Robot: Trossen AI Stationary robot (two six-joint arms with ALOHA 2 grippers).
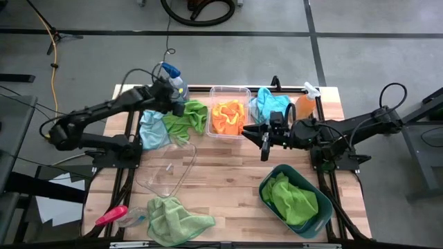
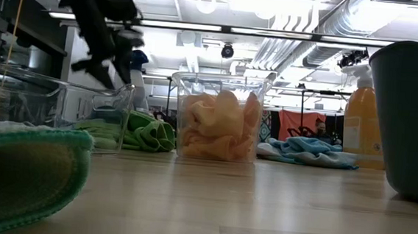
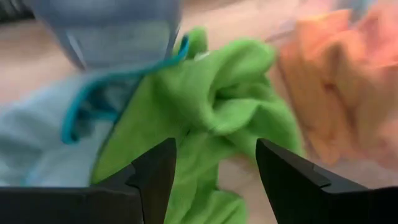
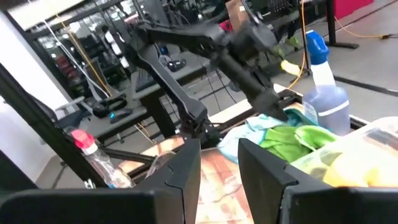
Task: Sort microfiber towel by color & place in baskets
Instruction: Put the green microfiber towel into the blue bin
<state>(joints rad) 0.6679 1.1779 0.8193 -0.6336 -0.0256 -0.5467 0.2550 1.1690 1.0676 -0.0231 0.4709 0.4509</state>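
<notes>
My left gripper [image 1: 181, 107] [image 3: 217, 168] is open and hangs over a crumpled lime green towel [image 1: 192, 117] [image 3: 217, 106] that lies on the table beside a light blue towel [image 1: 154, 128] [image 3: 43, 143]; the low view shows the left gripper [image 2: 105, 65] well above both. The clear deep tub [image 1: 229, 90] holds orange towels [image 1: 228, 116]. The teal basin [image 1: 266, 188] holds a green towel [image 1: 294, 198]. The clear shallow dish [image 1: 166, 169] holds no towel. Another green towel [image 1: 176, 220] lies at the near edge, another blue towel [image 1: 266, 104] at the far edge. My right gripper [image 1: 264, 142] [image 4: 219, 168] is open above mid-table.
A blue-capped spray bottle [image 1: 173, 75] stands behind the left gripper, and an orange one [image 1: 305, 105] at the far right. A pink-handled tool [image 1: 111, 216] lies at the near left corner. Bare wood [image 1: 228, 180] shows between the dish and the basin.
</notes>
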